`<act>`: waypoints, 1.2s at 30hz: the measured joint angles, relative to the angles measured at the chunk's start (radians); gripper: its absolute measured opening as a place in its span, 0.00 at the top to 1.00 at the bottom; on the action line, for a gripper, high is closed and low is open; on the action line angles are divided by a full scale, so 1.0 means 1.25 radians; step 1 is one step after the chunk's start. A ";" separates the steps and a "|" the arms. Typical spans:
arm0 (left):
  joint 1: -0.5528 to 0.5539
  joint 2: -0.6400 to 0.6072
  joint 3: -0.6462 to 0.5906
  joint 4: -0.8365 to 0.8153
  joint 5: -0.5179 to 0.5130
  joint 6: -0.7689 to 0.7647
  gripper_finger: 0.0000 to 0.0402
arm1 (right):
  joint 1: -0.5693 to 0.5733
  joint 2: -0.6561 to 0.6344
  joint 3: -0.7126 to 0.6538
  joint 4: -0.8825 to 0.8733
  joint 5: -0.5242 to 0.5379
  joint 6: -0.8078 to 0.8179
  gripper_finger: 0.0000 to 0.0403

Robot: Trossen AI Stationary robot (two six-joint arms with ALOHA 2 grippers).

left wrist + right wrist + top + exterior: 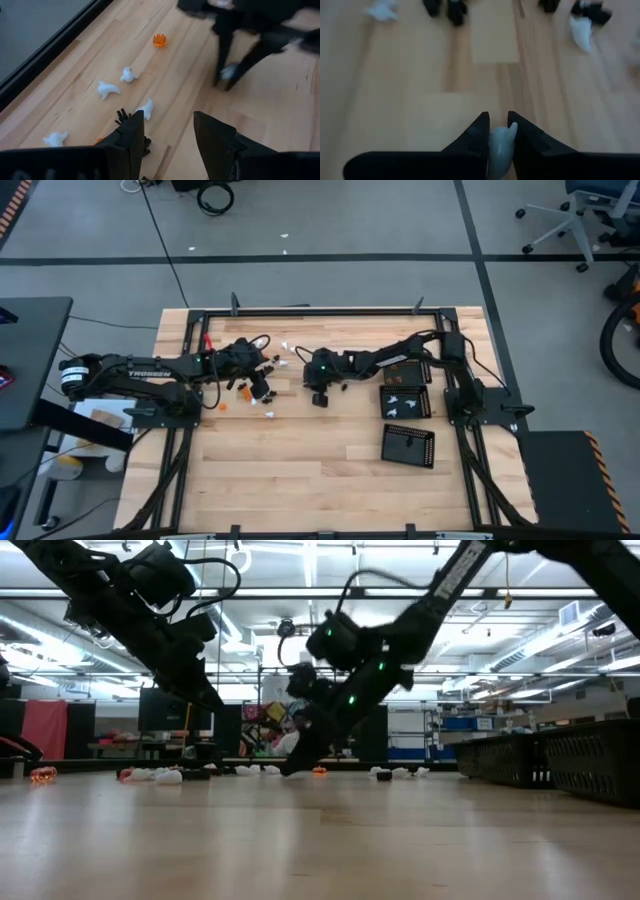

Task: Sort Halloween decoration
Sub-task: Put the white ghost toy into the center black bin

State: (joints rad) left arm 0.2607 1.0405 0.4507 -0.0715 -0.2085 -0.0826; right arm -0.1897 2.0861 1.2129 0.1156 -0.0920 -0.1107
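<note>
Left end effector (262, 388) hovers over the left-centre of the tabletop (300, 480), fingers spread, nothing between them. Its wrist view looks down on the scatter: white ghosts (108, 89), an orange pumpkin (159, 40) and a black piece (122, 115) lying loose on the wood just ahead of and beside its fingers. In the high view the same pile sits around and just under that arm's tip, with a few whites (287, 346) trailing toward the middle.

Right end effector (319, 395) is down at mid-table, just right of the pile. Fingers are pinched on a white ghost (500, 145); the wrist view shows it clamped between the two tips, its long axis running along the fingers, nose poking out at the tips. The low view shows the tip at or very near the wood, can't tell whether the piece is lifted clear.

Key relation: the black trays (405, 402) sit to the right, near that arm's base, well apart from the held ghost. The middle tray already carries white pieces, the near tray (408, 446) holds a black piece; the far one is partly hidden by the arm. So the carry likely runs rightward, back toward the arm's own base, to the middle tray. Right arm is clearly the nearer one to the trays; left arm is nearer the remaining pile.

Risk: thin grip on a tiny piece, could slip or twist during the swing.
</note>
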 joint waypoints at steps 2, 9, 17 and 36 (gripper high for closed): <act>0.000 0.000 0.000 0.000 0.000 0.000 0.61 | 0.007 -0.042 0.001 -0.054 0.001 -0.003 0.83; 0.000 0.000 0.000 0.018 0.000 0.005 0.61 | 0.053 -0.155 0.003 -0.253 0.041 -0.001 0.83; 0.000 0.000 0.000 0.089 -0.001 0.040 0.61 | 0.125 -0.274 0.002 -0.522 0.121 0.056 0.83; 0.000 0.000 0.000 0.310 0.000 0.153 0.61 | 0.179 -0.657 -0.361 -0.628 0.105 0.443 0.83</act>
State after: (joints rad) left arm 0.2607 1.0409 0.4507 0.3163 -0.2091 0.1086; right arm 0.0341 1.2646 0.7613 -0.6696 0.0390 0.4426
